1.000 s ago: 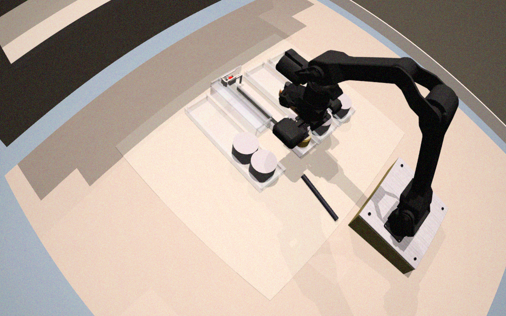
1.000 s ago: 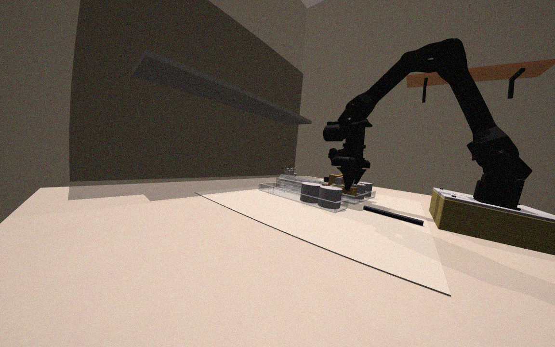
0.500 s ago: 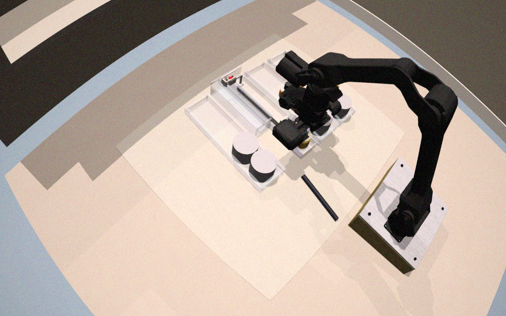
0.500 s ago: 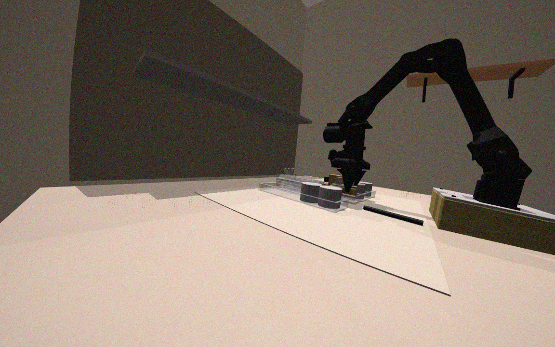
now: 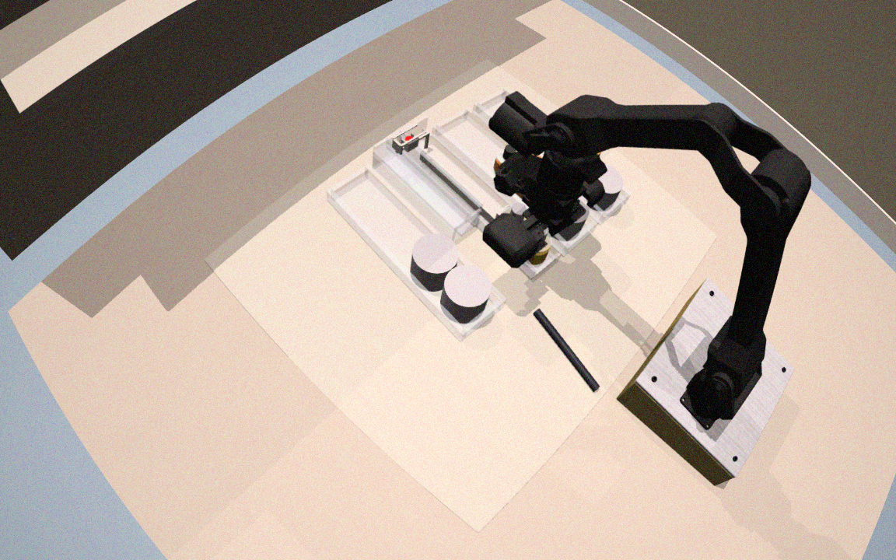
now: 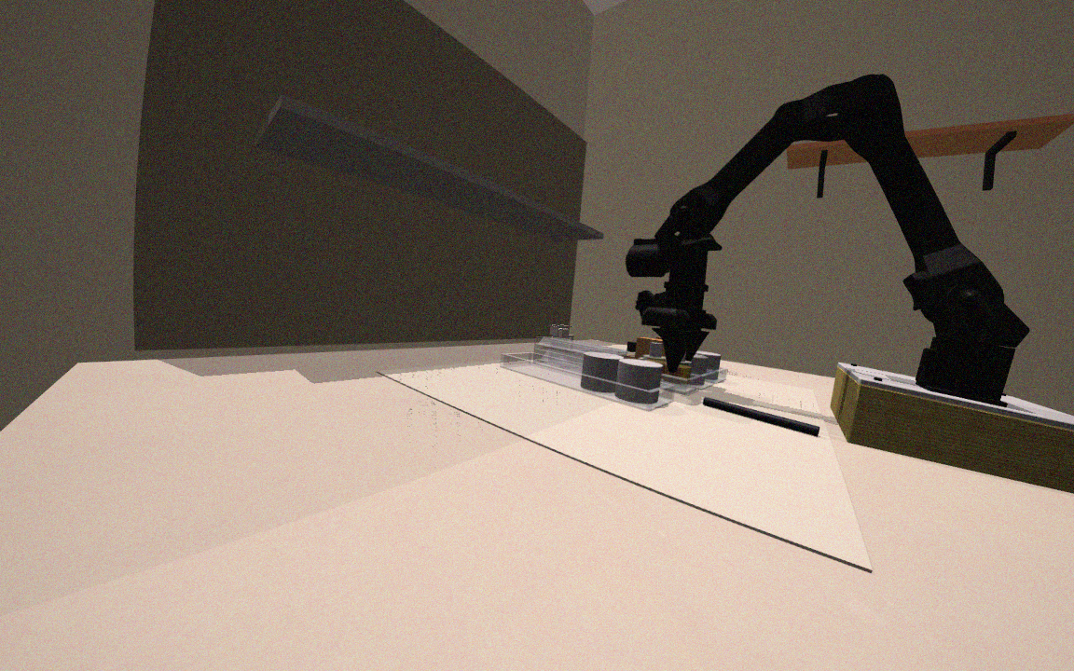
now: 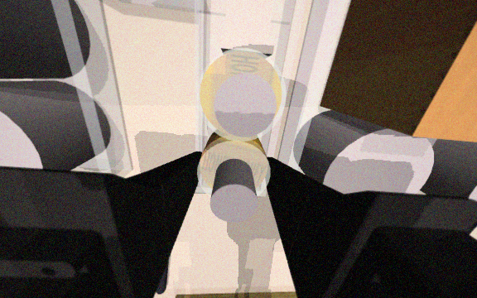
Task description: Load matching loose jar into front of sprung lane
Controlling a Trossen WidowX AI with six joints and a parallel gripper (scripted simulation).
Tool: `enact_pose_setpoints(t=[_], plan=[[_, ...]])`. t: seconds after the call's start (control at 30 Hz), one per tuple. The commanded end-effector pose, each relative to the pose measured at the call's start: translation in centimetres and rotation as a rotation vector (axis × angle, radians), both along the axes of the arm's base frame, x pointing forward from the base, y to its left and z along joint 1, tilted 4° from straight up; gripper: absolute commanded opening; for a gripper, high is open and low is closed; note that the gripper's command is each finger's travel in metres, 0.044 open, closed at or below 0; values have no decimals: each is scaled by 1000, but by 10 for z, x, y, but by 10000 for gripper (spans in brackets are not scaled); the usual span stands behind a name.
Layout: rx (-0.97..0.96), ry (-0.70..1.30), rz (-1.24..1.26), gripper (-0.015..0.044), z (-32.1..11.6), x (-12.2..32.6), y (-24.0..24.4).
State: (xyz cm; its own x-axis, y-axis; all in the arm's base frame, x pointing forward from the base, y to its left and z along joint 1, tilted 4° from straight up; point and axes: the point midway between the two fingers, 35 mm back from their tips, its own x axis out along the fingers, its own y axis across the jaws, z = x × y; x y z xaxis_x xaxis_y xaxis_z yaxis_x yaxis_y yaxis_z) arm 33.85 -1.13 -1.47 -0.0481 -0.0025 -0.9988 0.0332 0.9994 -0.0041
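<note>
at the lane [image 5: 532, 273] [image 7: 201, 33] front, pinching the front jar [image 5: 539, 255] [image 6: 684, 368] [image 7: 234, 178] in the gripper [image 5: 543, 235] [image 6: 679, 367] [image 7: 233, 161]; could tip the back jar [image 7: 244, 103] by pushing crooked, or snap the pusher [image 7: 225, 50] by releasing early.
</note>
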Motion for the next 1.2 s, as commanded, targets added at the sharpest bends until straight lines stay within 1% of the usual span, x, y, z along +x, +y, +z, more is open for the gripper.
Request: enact_pose_setpoints(t=[0.0, 1.17], plan=[[4, -13, -3, 0, 0, 2, 1], [4, -12, -3, 0, 0, -4, 1]])
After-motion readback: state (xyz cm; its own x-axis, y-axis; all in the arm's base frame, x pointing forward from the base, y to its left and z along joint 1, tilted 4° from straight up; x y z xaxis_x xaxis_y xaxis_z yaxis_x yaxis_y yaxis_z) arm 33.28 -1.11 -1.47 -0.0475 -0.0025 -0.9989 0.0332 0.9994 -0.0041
